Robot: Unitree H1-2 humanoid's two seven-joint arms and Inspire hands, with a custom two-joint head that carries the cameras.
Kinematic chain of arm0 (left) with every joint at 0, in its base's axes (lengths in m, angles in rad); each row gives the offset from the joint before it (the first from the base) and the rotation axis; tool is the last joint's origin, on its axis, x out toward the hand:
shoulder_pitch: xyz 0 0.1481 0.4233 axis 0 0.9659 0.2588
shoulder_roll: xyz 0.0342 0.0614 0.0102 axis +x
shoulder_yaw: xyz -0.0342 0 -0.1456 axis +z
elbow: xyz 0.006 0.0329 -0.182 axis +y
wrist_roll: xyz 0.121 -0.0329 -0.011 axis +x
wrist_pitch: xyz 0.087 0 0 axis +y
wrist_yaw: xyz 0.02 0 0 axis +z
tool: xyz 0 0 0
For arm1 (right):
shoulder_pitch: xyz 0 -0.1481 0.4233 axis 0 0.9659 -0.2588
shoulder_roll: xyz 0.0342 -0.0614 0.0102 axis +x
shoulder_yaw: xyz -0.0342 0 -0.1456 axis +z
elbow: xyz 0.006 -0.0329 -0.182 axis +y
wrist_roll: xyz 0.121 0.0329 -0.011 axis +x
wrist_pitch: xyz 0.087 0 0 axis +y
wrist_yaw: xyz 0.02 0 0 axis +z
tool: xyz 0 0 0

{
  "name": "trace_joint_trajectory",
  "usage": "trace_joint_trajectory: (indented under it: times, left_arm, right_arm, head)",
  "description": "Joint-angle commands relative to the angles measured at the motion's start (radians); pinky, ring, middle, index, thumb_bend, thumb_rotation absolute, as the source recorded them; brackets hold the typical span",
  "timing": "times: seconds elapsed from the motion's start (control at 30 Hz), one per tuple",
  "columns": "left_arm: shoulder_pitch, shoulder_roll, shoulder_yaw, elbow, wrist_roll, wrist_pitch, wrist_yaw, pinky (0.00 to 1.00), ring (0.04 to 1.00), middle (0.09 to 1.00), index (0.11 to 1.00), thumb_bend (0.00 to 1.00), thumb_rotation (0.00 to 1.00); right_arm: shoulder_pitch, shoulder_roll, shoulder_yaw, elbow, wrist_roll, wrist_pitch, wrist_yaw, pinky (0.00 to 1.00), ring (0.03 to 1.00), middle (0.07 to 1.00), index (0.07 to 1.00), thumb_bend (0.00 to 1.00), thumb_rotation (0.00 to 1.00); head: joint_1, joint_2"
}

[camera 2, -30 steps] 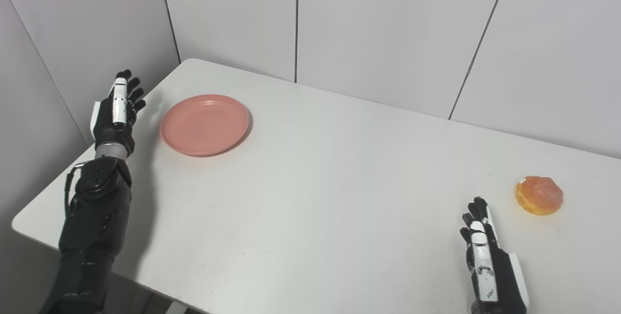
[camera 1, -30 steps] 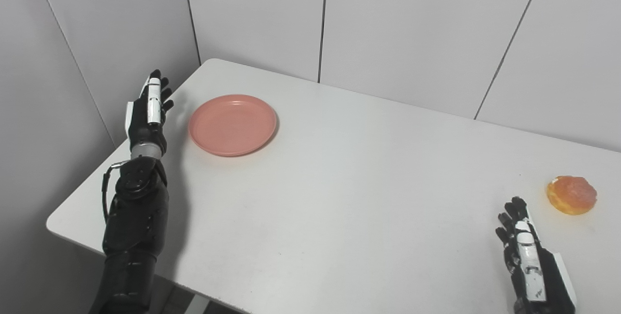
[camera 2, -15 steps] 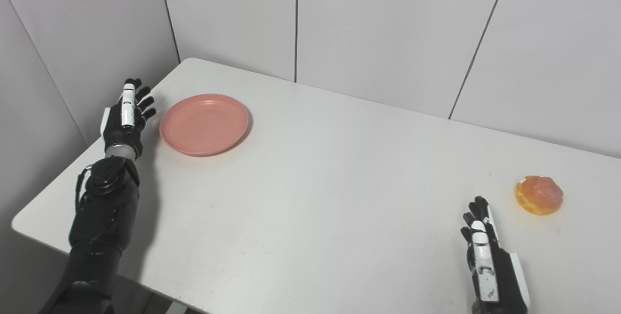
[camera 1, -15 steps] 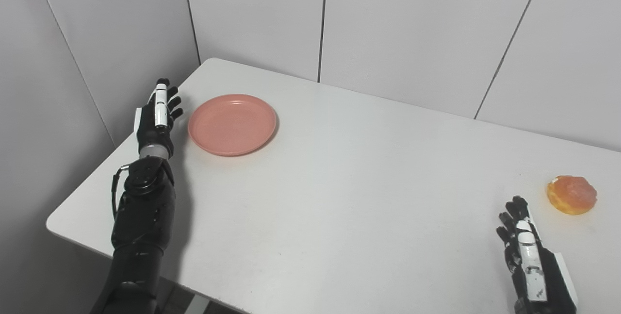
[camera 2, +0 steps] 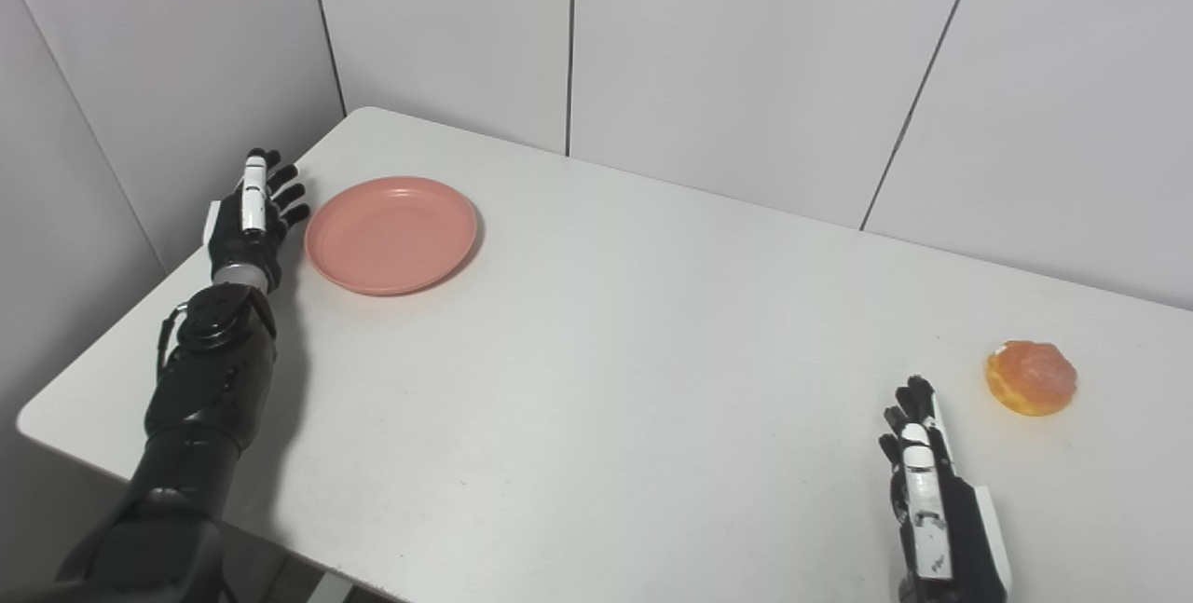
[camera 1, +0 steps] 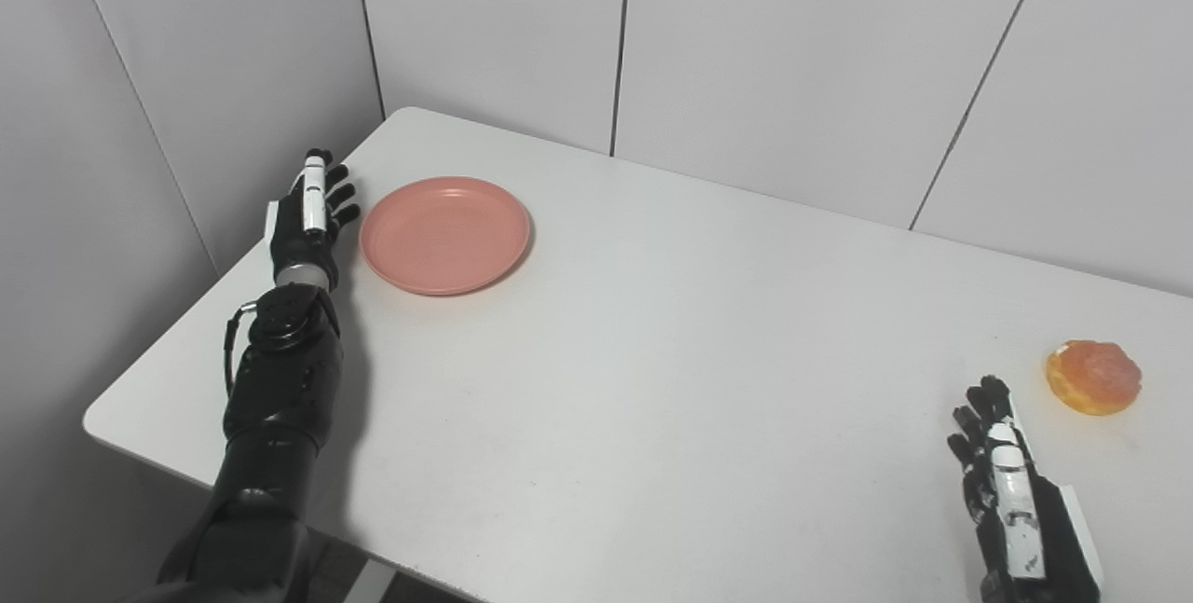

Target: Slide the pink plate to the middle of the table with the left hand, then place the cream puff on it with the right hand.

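**Ana:** Left eye view first: where does the job stand?

**Ben:** At the first step, I judge. The pink plate (camera 1: 445, 235) sits near the far left corner of the table (camera 1: 652, 379), well away from the middle. The left hand (camera 1: 308, 221) is just beside the plate's left rim, fingers (camera 1: 341, 202) spread and holding nothing. I cannot tell whether they touch the rim.

**Ana:** And the other side?

**Ben:** The right hand (camera 2: 932, 491) rests low at the near right edge, fingers loosely apart, empty. The cream puff (camera 2: 1032, 377) lies on the table near it, a little farther back and to the right, not touching the hand.

**Ana:** So what does the next move call for?

**Ben:** The left hand needs firm contact with the plate's left rim, then a steady push to the right and toward the near side, so that the plate travels across the bare surface to the centre. A low, flat push seems wise; a shallow plate may tip or slip under the fingers if pressed from above.

**Ana:** And the puff?

**Ben:** It waits. The right hand has nothing to do until the plate is in the middle.
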Motion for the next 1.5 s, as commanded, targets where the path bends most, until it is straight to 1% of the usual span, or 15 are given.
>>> trace_joint_trajectory:
  times: [0.0,0.07,0.1,0.23,0.33,0.47,0.6,0.73,0.8,0.93,1.07,1.17,1.23,1.3,1.47]
  left_arm:
    - [-0.049,0.029,-0.011,0.013,-0.005,-0.029,-0.024,0.86,0.874,0.880,0.867,0.27,0.89]
    - [-0.052,0.030,-0.017,0.026,-0.003,-0.032,-0.028,0.87,0.877,0.881,0.860,0.30,0.93]
    - [-0.053,0.032,-0.022,0.035,-0.004,-0.035,-0.035,0.87,0.878,0.881,0.859,0.30,0.93]
    - [-0.055,0.030,-0.035,0.050,-0.010,-0.037,-0.058,0.88,0.899,0.904,0.885,0.32,0.99]
    - [-0.053,0.024,-0.039,0.044,-0.020,-0.023,-0.068,0.88,0.896,0.904,0.890,0.34,1.00]
    - [-0.063,0.022,-0.049,0.079,-0.029,-0.020,-0.079,0.87,0.884,0.891,0.879,0.36,1.00]
    - [-0.055,0.009,-0.057,0.085,-0.048,-0.025,-0.115,0.89,0.901,0.907,0.885,0.36,1.00]
    - [-0.052,0.003,-0.057,0.113,-0.075,-0.036,-0.155,0.88,0.900,0.908,0.887,0.39,1.00]
    - [-0.042,-0.005,-0.058,0.096,-0.088,-0.025,-0.166,0.88,0.904,0.912,0.891,0.40,1.00]
    - [-0.021,-0.021,-0.066,0.060,-0.097,-0.012,-0.176,0.88,0.891,0.898,0.884,0.38,1.00]
    - [0.000,-0.040,-0.060,0.004,-0.113,0.014,-0.180,0.88,0.888,0.890,0.876,0.39,1.00]
    - [0.006,-0.050,-0.057,-0.015,-0.123,0.023,-0.182,0.87,0.878,0.880,0.860,0.39,1.00]
    - [0.005,-0.050,-0.059,-0.009,-0.124,0.019,-0.190,0.87,0.881,0.883,0.860,0.39,1.00]
    - [0.014,-0.058,-0.068,-0.046,-0.116,0.038,-0.181,0.87,0.878,0.880,0.860,0.38,1.00]
    - [0.021,-0.071,-0.081,-0.093,-0.115,0.080,-0.179,0.88,0.882,0.885,0.866,0.38,1.00]
  right_arm:
    - [-0.020,-0.004,-0.006,-0.020,0.004,-0.021,-0.001,1.00,1.000,1.000,1.000,0.11,1.00]
    - [-0.021,-0.006,-0.006,-0.019,0.006,-0.021,0.001,1.00,1.000,1.000,1.000,0.12,1.00]
    - [-0.021,-0.006,-0.006,-0.018,0.006,-0.023,0.001,1.00,1.000,1.000,1.000,0.12,1.00]
    - [-0.020,-0.004,-0.005,-0.021,0.002,-0.019,-0.002,1.00,1.000,1.000,1.000,0.12,1.00]
    - [-0.018,-0.003,-0.005,-0.023,0.002,-0.016,-0.002,1.00,1.000,1.000,1.000,0.13,1.00]
    - [-0.019,-0.004,-0.004,-0.020,0.002,-0.024,0.001,1.00,1.000,1.000,1.000,0.13,1.00]
    - [-0.018,-0.004,-0.003,-0.015,-0.001,-0.035,0.002,1.00,1.000,1.000,1.000,0.14,1.00]
    - [-0.019,-0.001,-0.003,-0.021,0.001,-0.020,0.001,1.00,1.000,1.000,1.000,0.14,1.00]
    - [-0.019,-0.001,-0.002,-0.020,-0.003,-0.024,0.000,1.00,1.000,1.000,1.000,0.14,1.00]
    - [-0.019,0.004,-0.002,-0.021,0.002,-0.029,0.000,1.00,1.000,1.000,1.000,0.13,1.00]
    - [-0.016,0.008,0.001,-0.032,-0.013,-0.014,-0.009,1.00,0.999,1.000,1.000,0.13,1.00]
    - [-0.016,0.011,0.001,-0.036,-0.013,-0.008,-0.013,1.00,0.995,1.000,0.998,0.13,1.00]
    - [-0.016,0.013,0.002,-0.036,-0.014,-0.010,-0.013,1.00,0.996,1.000,0.998,0.14,1.00]
    - [-0.016,0.015,0.004,-0.034,-0.020,-0.020,-0.014,1.00,0.995,1.000,0.996,0.14,1.00]
    - [-0.015,0.018,0.005,-0.029,-0.021,-0.030,-0.014,1.00,0.993,1.000,0.996,0.14,1.00]
  head:
    - [-0.001,0.001]
    - [-0.001,0.001]
    - [-0.001,0.001]
    - [-0.001,0.002]
    - [-0.004,0.003]
    - [-0.006,0.004]
    - [-0.010,0.007]
    - [-0.015,0.010]
    - [-0.020,0.012]
    - [-0.027,0.015]
    - [-0.032,0.019]
    - [-0.034,0.020]
    - [-0.036,0.020]
    - [-0.039,0.020]
    - [-0.048,0.024]
